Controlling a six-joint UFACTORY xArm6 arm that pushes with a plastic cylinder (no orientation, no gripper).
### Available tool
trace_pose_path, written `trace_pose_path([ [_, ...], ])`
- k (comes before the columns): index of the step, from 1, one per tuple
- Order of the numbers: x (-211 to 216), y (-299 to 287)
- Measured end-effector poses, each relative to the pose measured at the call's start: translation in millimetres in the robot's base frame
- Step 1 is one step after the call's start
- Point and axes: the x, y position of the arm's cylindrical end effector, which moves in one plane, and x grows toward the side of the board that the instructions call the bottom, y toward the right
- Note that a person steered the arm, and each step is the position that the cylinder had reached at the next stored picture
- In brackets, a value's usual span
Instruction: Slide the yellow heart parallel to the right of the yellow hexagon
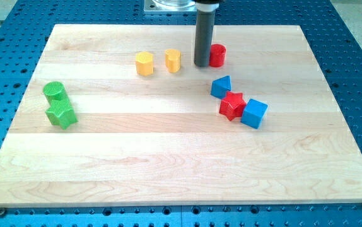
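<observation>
1. My tip [202, 64] stood near the view's top on the wooden tabletop [168, 157], between the yellow heart [173, 60] and the red cylinder [217, 55], just beside the cylinder.
2. There was no hand, only the rod, so nothing was held.
3. The yellow heart sat just to the view's right of the yellow hexagon [144, 64], level with it.
4. A blue triangular block [221, 86], red star [232, 104] and blue cube [254, 113] clustered right of centre.
5. A green cylinder [54, 92] touched a green star [61, 115] at the left.

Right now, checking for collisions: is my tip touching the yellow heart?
No: my tip stands apart from the yellow heart, beside the red cylinder.
</observation>
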Motion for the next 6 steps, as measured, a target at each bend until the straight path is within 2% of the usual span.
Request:
trace_pose_path([
  [1, -21, -20],
  [3, -21, -57],
  [6, 2, -88],
])
